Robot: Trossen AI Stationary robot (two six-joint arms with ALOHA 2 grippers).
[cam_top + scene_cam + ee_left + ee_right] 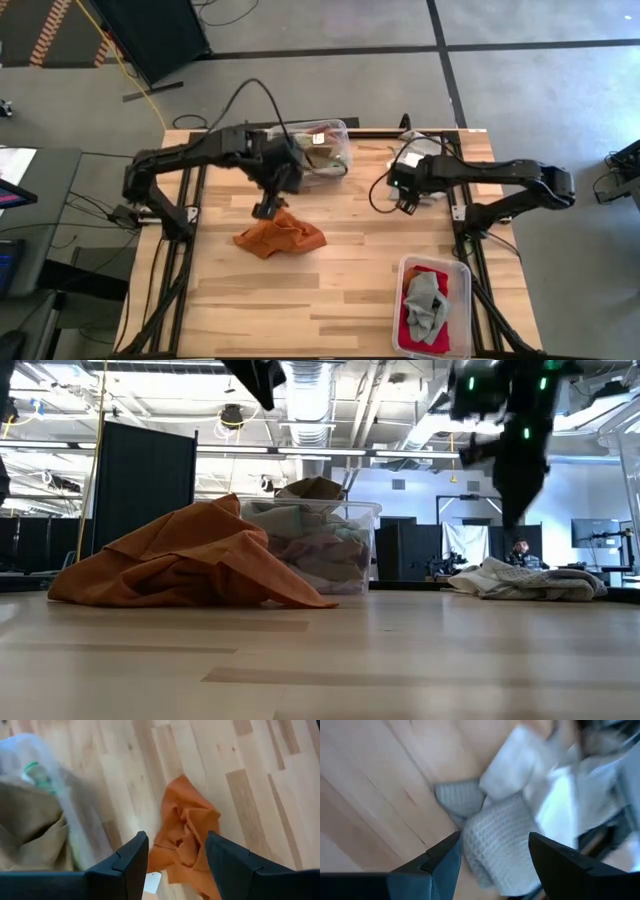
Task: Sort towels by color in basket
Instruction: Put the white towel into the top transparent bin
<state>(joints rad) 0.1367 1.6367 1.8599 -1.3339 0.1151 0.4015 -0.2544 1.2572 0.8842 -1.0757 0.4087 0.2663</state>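
Rust-orange towel (280, 238) (crumpled) beneath left pincer (265, 209).

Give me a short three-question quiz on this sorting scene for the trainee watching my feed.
1. True or false: the left gripper is closed on the orange towel.
2. Which cloth lies on top in the small bin near the table's front right? A) grey B) pink C) light green
3. Fill in: the right gripper hangs open above a pile of pale ____ cloths.

Key
1. False. Its fingers stand apart above the towel, which lies loose on the table.
2. A, a grey towel over a red one.
3. Checked. The pile sits at the table's back right.
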